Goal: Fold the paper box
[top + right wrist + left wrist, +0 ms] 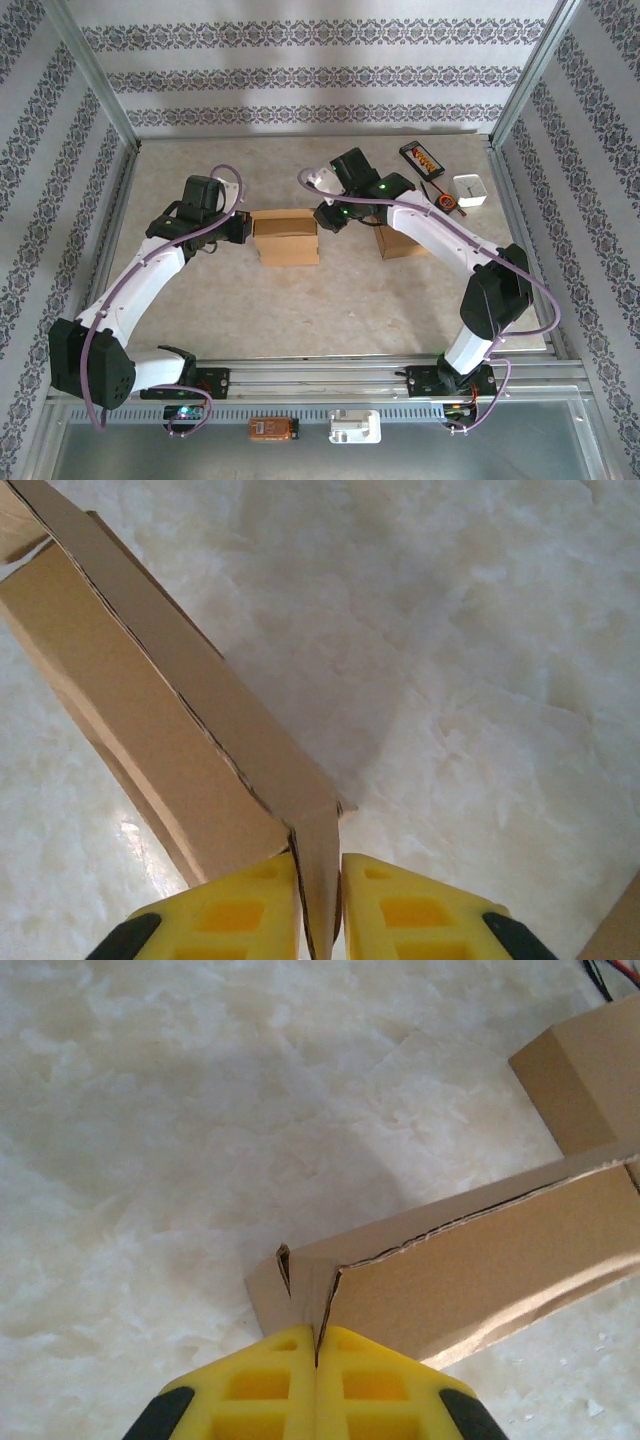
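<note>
Toward nine o'clock on the bench [300, 300], clamped shut with the left gripper [242, 228] on an end flap of the paper box [285, 238]. From the left wrist, pads [260, 1385] pressed together over thin card, ragged seam just beyond. Dead centre, paper box resting on the bench between both grippers. At its three o'clock, not yet pinched by the right gripper [326, 216], flap loose between yellow fingers [240, 905]. Liable to tear along the creases if pulled unevenly; liable to skid or twist if either hold slips.
</note>
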You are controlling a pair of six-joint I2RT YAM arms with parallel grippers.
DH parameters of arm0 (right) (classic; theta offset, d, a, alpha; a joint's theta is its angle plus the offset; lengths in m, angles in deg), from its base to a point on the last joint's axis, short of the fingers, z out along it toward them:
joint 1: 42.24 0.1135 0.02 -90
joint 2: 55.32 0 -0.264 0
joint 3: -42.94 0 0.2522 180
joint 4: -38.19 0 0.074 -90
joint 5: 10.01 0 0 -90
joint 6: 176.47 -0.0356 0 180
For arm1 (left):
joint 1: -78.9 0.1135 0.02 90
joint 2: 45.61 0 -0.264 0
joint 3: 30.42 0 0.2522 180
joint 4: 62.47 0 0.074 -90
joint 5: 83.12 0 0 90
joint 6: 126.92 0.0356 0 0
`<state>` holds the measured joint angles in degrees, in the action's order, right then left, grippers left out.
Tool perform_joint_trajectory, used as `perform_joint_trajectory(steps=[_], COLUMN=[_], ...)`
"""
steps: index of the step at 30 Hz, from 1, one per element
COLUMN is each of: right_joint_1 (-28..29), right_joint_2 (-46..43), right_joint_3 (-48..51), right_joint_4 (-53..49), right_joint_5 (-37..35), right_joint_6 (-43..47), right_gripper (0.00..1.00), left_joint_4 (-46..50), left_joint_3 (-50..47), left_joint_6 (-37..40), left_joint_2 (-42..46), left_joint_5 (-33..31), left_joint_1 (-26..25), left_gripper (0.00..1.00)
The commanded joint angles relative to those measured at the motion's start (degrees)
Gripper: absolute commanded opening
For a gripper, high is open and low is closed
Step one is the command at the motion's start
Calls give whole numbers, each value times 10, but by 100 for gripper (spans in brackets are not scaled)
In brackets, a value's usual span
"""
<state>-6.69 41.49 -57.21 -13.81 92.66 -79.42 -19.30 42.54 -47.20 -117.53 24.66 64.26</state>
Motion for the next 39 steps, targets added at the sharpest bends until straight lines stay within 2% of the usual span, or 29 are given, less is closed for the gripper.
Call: perform_joint_trajectory(steps=[1,7,19,27,35,39], right_joint_1=[9,13,11,10,5,-1], right_joint_2=[9,12,19,-8,-38,-44], right_joint_3=[-19,-23,-28,-27,-2,6], right_joint_4=[-12,-15,-20,-23,-24,-25], right_joint_5=[-12,-11,-3,-21,-39,-45], right_joint_6=[-11,-23,-61,-76,-78,-76], right_gripper=[20,20,21,33,36,32], left_joint_4=[-6,-4,15,7,1,0], left_joint_3=[24,34,19,27,29,31], left_joint_6=[-60,-102,-90,-88,-94,-93], left_joint_2=[-10,-22,-29,-16,-22,-25], left_joint_5=[26,41,34,34,46,43], left_joint_1=[-4,-3,-4,-5,-8,-10], left_gripper=[2,2,3,2,1,1])
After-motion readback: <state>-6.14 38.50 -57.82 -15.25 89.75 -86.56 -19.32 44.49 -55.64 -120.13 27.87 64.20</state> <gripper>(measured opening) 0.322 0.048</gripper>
